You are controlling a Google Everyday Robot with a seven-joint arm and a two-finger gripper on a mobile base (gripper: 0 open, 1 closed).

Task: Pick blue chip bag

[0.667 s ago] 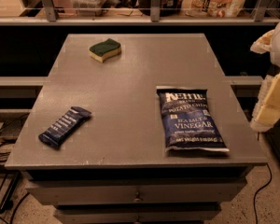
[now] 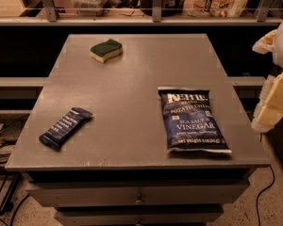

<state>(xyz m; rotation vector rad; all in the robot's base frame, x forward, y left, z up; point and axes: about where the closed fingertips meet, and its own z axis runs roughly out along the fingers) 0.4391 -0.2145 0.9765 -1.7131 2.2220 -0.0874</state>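
Observation:
The blue chip bag (image 2: 192, 121) lies flat on the right half of the grey table (image 2: 132, 102), near the front edge. It is dark navy with white "Kettle" and "Sea Salt & Vinegar" lettering. My gripper (image 2: 273, 102) shows as cream-coloured parts at the right edge of the view. It hangs beside the table's right edge, to the right of the bag and apart from it. It holds nothing that I can see.
A green and yellow sponge (image 2: 106, 50) lies at the back left of the table. A small dark blue snack bar wrapper (image 2: 65, 127) lies at the front left. A shelf with railing (image 2: 151, 13) and goods runs behind. Cables (image 2: 0, 145) lie on the floor at left.

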